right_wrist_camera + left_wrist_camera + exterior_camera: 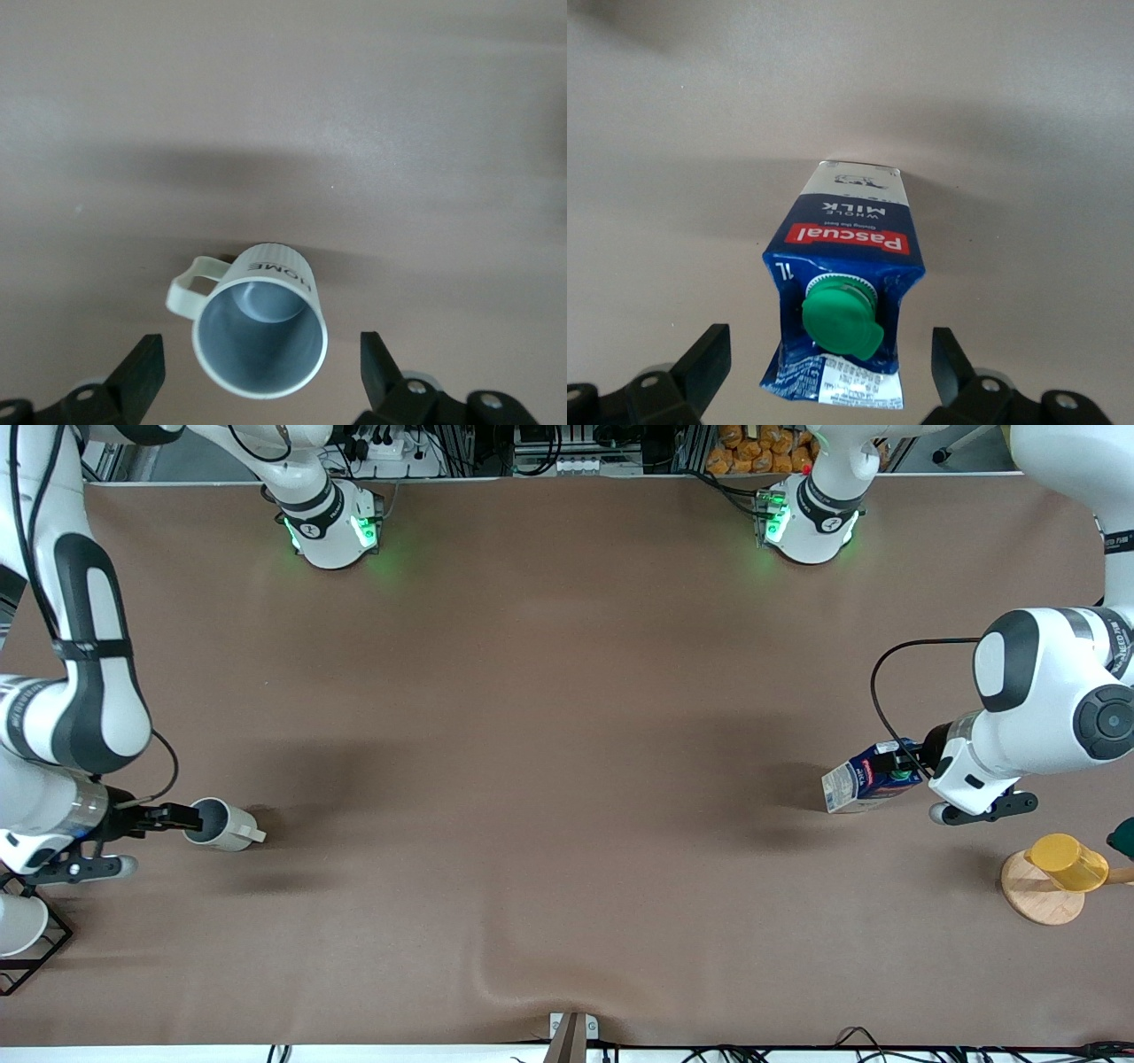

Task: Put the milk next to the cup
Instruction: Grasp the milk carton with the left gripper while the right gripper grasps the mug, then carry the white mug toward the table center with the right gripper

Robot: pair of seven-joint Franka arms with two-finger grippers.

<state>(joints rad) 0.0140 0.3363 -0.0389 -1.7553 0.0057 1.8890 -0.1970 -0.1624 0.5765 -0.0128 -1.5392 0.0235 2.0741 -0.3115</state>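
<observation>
My left end effector (pixel 905 766) sits at the top of the milk (pixel 864 781), its fingers (pixel 700 367) spread wide on either side of the green cap (pixel 840 316) and touching nothing; the carton stands on the table (pixel 549 735) at the left arm's end. My right end effector (pixel 182 819) is at the cup (pixel 223 825), which stands on the table at the right arm's end, well apart from the milk. Its fingers (pixel 142 376) also stand wide open, still above the rim without contact.

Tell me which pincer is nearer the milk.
Left. The left pincer is open around the milk at the left arm's end of the table; the right pincer is open at the cup, at the right arm's end.
</observation>
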